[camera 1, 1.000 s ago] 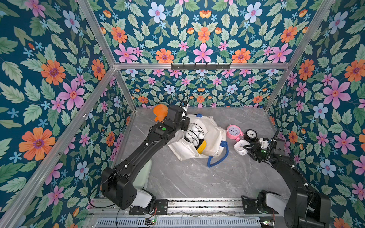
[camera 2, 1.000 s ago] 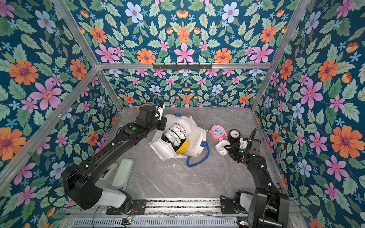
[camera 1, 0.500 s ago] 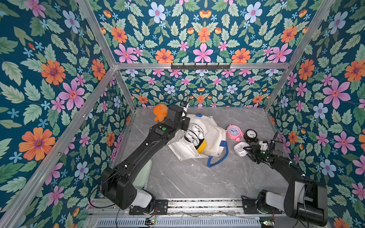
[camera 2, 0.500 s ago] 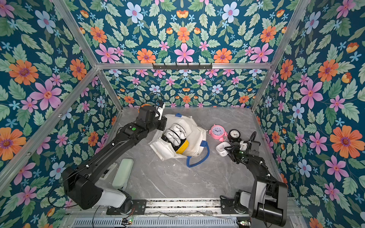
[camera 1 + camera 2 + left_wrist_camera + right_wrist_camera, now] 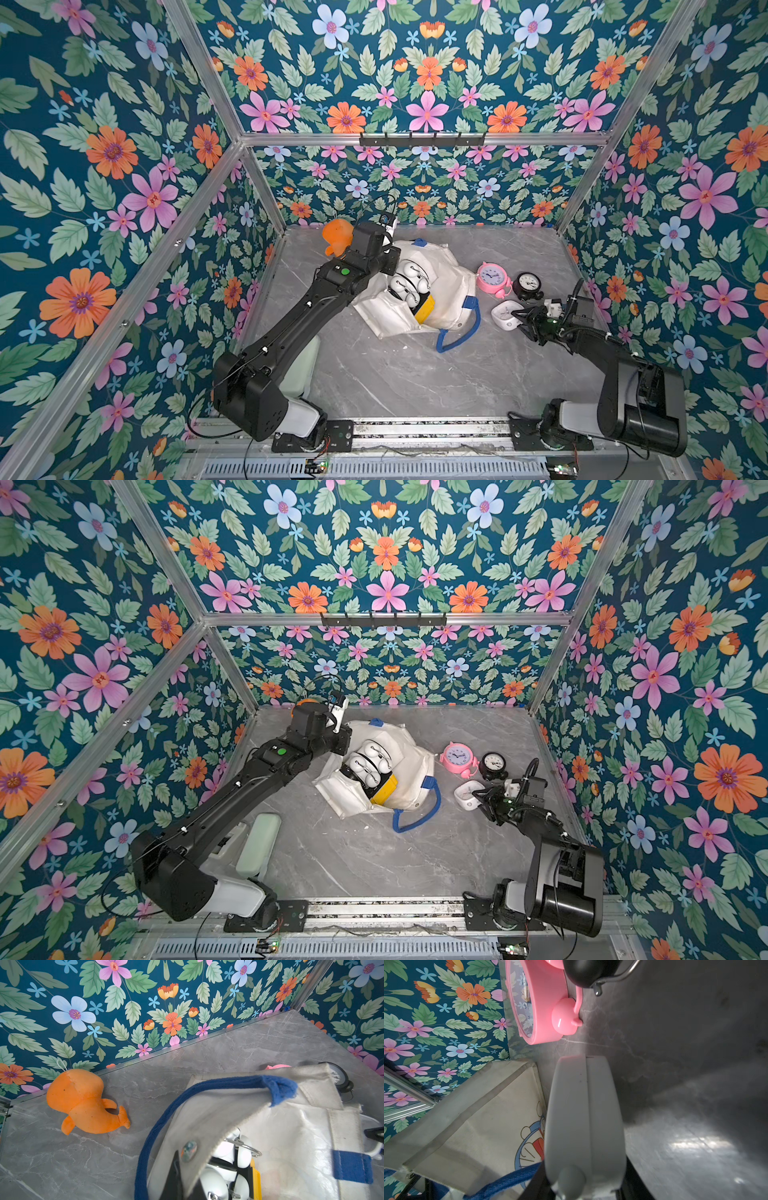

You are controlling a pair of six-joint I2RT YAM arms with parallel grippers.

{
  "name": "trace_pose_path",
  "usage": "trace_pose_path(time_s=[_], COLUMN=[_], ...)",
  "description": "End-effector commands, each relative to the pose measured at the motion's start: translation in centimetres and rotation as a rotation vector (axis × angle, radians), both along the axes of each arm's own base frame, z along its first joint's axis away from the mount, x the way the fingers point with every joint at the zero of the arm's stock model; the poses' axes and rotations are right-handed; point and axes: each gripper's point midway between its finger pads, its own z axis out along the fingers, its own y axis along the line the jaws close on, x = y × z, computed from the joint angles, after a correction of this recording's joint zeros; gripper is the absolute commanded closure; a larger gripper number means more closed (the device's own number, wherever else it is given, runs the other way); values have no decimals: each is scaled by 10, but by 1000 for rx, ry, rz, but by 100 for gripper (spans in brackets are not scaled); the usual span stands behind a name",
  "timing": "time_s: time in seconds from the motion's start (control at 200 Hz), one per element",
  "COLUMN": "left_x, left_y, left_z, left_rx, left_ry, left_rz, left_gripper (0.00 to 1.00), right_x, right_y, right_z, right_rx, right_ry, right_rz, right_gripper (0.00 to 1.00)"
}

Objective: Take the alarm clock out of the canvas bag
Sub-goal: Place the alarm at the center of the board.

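The grey marbled surface carries everything here. The canvas bag lies slumped near its middle. The left end effector is pressed together on the fabric of the bag's rim and lifts that flap so the inside shows. An orange plush toy lies by the back wall, apart from the bag.

On the right arm's side of the bag, a pink clock and a black clock stand just beside each other on the surface. Near them, and fully clear of the bag, the right end effector pinches a white alarm clock by its body. The clock is very low, but I cannot tell whether it touches the surface.

Inside the open bag sit at least two white clocks with metal handles, and next to them a yellow item that is partly hidden.

For the clock in hand the job looks nearly finished: it is out of the bag and only needs setting down and letting go. If every clock is meant to come out, the ones inside would each need another reach while the flap is held up.
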Motion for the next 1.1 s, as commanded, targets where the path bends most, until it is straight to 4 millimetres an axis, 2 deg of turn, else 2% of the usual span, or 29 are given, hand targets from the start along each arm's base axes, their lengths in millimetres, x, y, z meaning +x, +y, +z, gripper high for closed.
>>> trace_pose_path(time_s=[0.0,0.31,0.69,1.095], left_x=[9,10,9,8], left_y=[-8,-12,-13,-13], left_z=[27,25,25,22], left_rx=[-64,-68,-71,-74], left_ry=[-87,-77,-74,-66], left_rz=[-8,-24,-32,-31], left_gripper=[100,100,100,100], right_x=[4,7,15,12], right_y=[-1,-7,-12,-22], right_z=[-2,-11,-20,-23], right_rx=[13,36,79,53], right_ry=[2,14,1,2], right_rz=[-4,-16,-18,-33], right_gripper=[75,63,57,50])
